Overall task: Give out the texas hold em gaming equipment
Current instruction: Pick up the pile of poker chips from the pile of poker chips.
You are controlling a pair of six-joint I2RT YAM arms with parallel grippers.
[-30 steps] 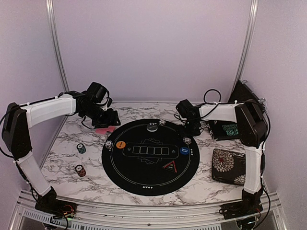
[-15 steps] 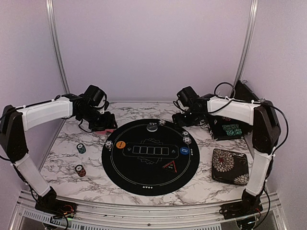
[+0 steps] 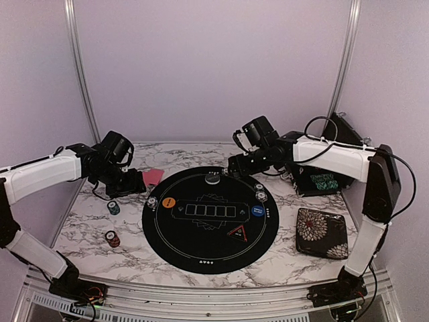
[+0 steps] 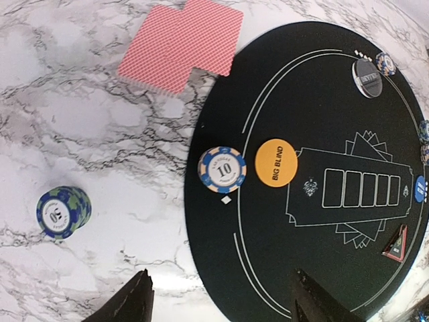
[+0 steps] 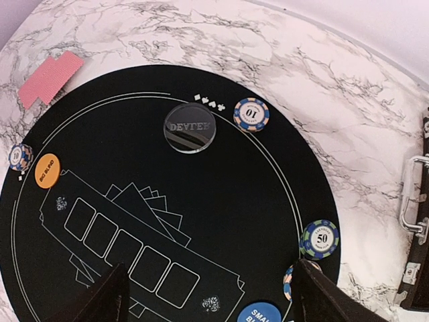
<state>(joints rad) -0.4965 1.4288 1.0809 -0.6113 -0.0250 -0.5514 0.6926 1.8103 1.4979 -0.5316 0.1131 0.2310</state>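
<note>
Two pink-red-backed cards (image 4: 181, 43) lie overlapping on the marble just off the mat's far left edge (image 3: 153, 176). My left gripper (image 4: 221, 308) hovers open and empty over the mat's left rim, near a "10" chip (image 4: 222, 169) and the orange button (image 4: 276, 162). A blue "50" stack (image 4: 62, 211) stands on the marble to its left. My right gripper (image 5: 211, 305) hangs open and empty above the mat's far half. Near it are the dealer disc (image 5: 191, 127), a "10" chip (image 5: 251, 115), a "50" stack (image 5: 319, 239) and the blue button (image 5: 258, 314). The triangle marker (image 3: 239, 233) lies near the mat's front right.
The round black mat (image 3: 201, 251) fills the table's middle. A red-striped chip stack (image 3: 112, 238) stands near the front left. A black floral case (image 3: 322, 231) lies at the right, a dark box (image 3: 318, 180) behind it. Frame posts rise at both back corners.
My left gripper has pulled back left and nearer, uncovering the pink cards on the marble. The right arm has swung left over the mat's far edge, its jaws a little wider.
</note>
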